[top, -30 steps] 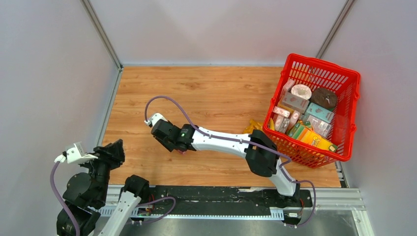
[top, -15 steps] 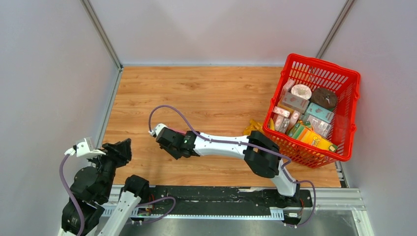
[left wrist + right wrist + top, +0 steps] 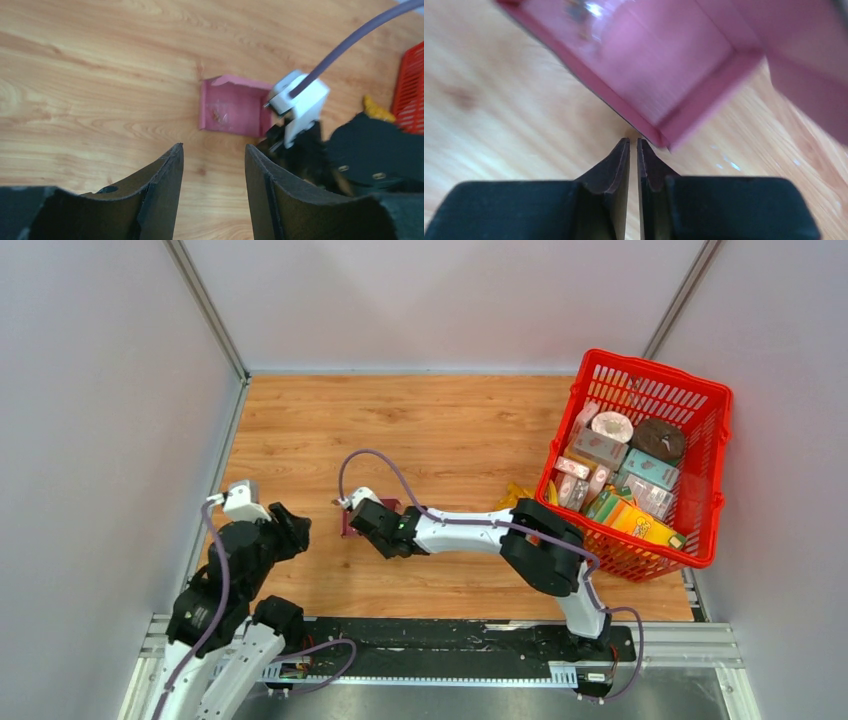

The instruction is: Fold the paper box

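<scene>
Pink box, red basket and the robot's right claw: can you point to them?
paper box [image 3: 231, 106]: left wrist view, on its inner floor.
red basket [image 3: 650, 375]: top view, on its far mesh wall.
right gripper [image 3: 632, 142]: right wrist view, between its fingertips.

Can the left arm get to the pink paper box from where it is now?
Probably yes. The left claw is open and faces the paper box with only table between; the right claw crowds only its right side.
</scene>
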